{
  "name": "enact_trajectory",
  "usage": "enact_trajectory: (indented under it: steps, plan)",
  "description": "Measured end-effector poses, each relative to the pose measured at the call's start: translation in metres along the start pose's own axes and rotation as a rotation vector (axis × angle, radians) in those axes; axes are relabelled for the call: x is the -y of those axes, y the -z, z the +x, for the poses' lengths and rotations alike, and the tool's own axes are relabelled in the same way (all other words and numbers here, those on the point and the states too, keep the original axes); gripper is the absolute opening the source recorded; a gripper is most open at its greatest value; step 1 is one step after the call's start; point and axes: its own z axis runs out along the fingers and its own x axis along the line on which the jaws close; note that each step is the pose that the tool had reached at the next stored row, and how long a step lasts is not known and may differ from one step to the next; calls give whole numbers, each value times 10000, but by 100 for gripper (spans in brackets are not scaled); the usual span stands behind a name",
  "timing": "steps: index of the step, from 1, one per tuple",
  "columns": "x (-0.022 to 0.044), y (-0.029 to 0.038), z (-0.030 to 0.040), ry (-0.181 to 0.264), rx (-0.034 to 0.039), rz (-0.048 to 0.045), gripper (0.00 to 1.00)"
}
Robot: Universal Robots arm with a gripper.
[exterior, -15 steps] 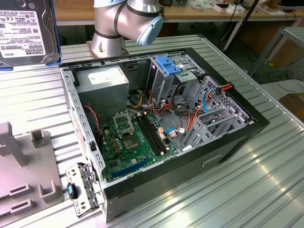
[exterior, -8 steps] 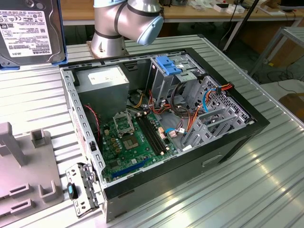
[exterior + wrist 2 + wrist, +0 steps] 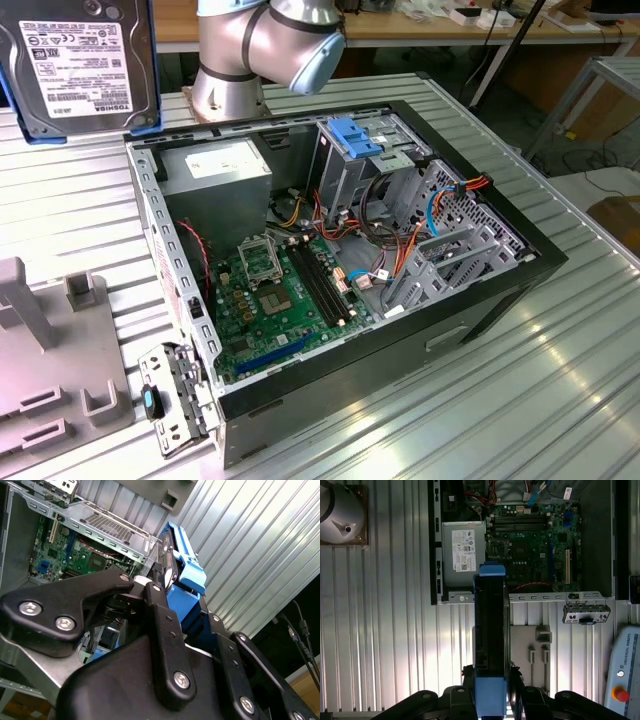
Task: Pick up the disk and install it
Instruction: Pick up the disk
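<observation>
1. Black linkages make up the pincer (image 3: 491, 676), which in the first wrist view is pressed against both flat sides of the disk (image 3: 491, 630); the disk is pinched between its fingers.
2. In the second wrist view the pincer (image 3: 178, 592) is clamped on one end of the disk (image 3: 182, 560), whose grey-black body is edged by a bright blue frame; the other end stands free.
3. In the exterior view the disk (image 3: 85, 60) is held up at the upper left, with its labelled face turned toward the camera, well apart from the drive cage.
4. A ribbed metal surface (image 3: 560, 400) is seen below, carrying an open computer case (image 3: 500, 290); the disk is held outside the case, on the side of the power supply (image 3: 215, 170).
5. Inside the case a green circuit board (image 3: 280, 290) is laid flat, and a blue bracket (image 3: 355, 135) is fixed atop the grey cage.
6. A grey tray (image 3: 60, 370) is set on the surface at the exterior view's left, and the arm's base (image 3: 230, 70) is mounted behind the case.
</observation>
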Motion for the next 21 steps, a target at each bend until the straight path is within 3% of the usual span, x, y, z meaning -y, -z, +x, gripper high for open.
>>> enact_trajectory:
  steps: [9,12,16,21]
  plan:
    - [-223,3,6,0,0,0,37]
    - [-317,3,9,0,0,0,37]
    - [-491,4,13,0,1,0,37]
    - [-562,3,15,0,-2,-40,37]
